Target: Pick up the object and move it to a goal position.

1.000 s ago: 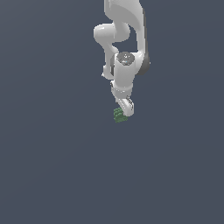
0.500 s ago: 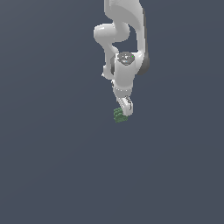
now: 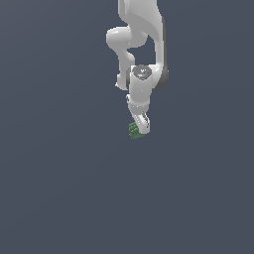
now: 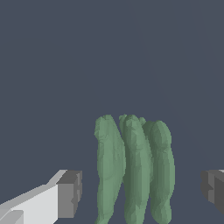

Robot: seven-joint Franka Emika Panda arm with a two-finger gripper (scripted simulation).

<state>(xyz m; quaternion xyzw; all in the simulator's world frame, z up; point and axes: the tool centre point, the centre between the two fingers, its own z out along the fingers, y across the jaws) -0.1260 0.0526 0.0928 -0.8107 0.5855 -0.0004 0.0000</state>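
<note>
The gripper [image 4: 140, 188] hangs wide open astride the green object [image 4: 133, 168], pads clear of it and apparently low enough; closing on it comes next, then lifting.

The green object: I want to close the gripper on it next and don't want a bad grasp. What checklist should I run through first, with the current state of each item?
1. Jaws open: ok. In the wrist view both fingertips stand apart, with gaps to the green object.
2. Object between the fingers: ok. It sits between the two pads, though nearer one than the other.
3. Contact so far: none visible; pads and object are apart.
4. Gripper low enough: cannot tell. The exterior view shows it right at the object, but depth along the fingers is unclear.
5. Nothing else in the way: ok. Only the bare grey surface shows around it.
</note>
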